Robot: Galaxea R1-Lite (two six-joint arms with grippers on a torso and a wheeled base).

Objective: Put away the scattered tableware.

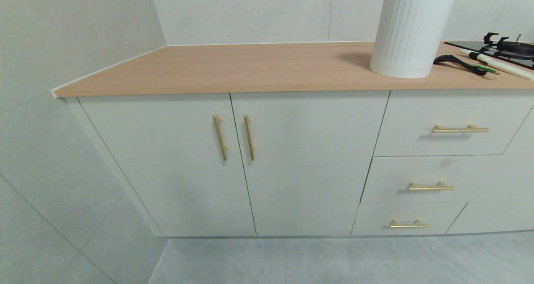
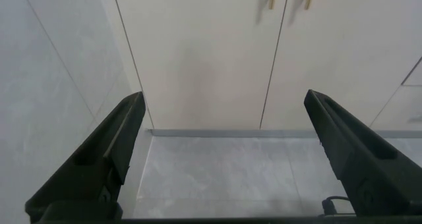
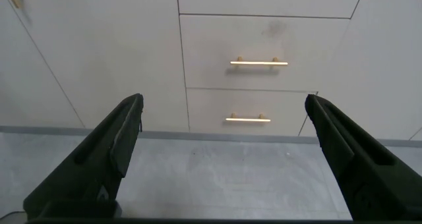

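Scattered utensils lie at the far right of the wooden countertop (image 1: 233,69): a black ladle (image 1: 457,62), a green-handled utensil (image 1: 486,69) and a white utensil with a black tip (image 1: 498,64). A tall white ribbed container (image 1: 411,27) stands just left of them. My left gripper (image 2: 224,118) is open, low down, facing the cabinet doors and the floor. My right gripper (image 3: 224,115) is open too, low in front of the drawers, with nothing between its fingers.
White cabinet with two doors bearing gold handles (image 1: 220,137) and three drawers with gold handles (image 1: 459,129) on the right. A black gas stove (image 1: 507,46) sits at the far right of the counter. A tiled wall closes in on the left; grey floor lies below.
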